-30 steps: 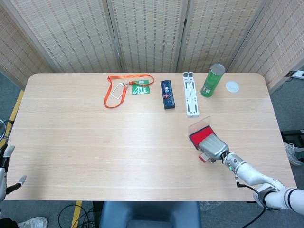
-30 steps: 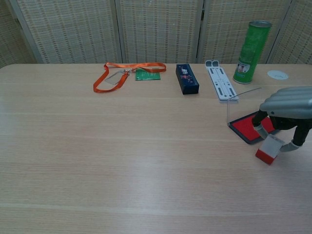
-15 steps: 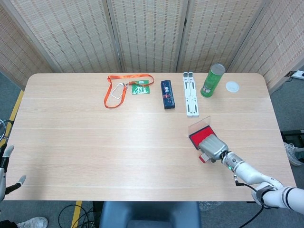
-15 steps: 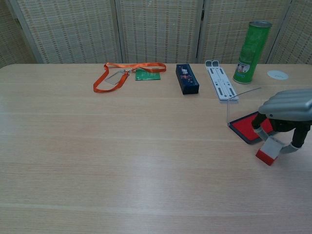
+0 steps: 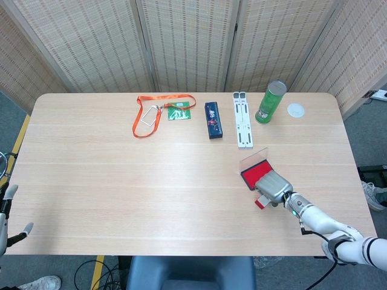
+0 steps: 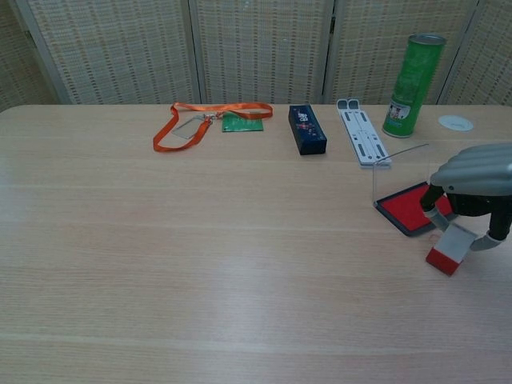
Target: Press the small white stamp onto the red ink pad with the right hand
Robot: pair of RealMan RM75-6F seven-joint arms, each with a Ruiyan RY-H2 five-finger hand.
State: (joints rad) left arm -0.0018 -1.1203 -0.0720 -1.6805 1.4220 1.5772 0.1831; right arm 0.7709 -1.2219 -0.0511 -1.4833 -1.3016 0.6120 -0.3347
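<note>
The small white stamp (image 6: 450, 247) with a red base (image 5: 260, 202) stands tilted on the table, just in front of the red ink pad (image 6: 406, 210), whose clear lid stands open (image 5: 254, 156). My right hand (image 6: 477, 186) hovers over the stamp and pinches its white top between its fingertips; the red end touches or nearly touches the wood. In the head view the right hand (image 5: 274, 186) covers the near corner of the red ink pad (image 5: 250, 176). My left hand (image 5: 7, 220) hangs off the table's left edge, its fingers apart and empty.
Along the far side lie an orange lanyard with a green card (image 5: 158, 112), a dark blue box (image 5: 212, 119), a white folding stand (image 5: 243, 119), a green can (image 5: 269, 102) and a white lid (image 5: 295, 110).
My right hand has shifted slightly right and toward the near edge, taking the stamp with it a little further from the ink pad. The left hand has not moved.
</note>
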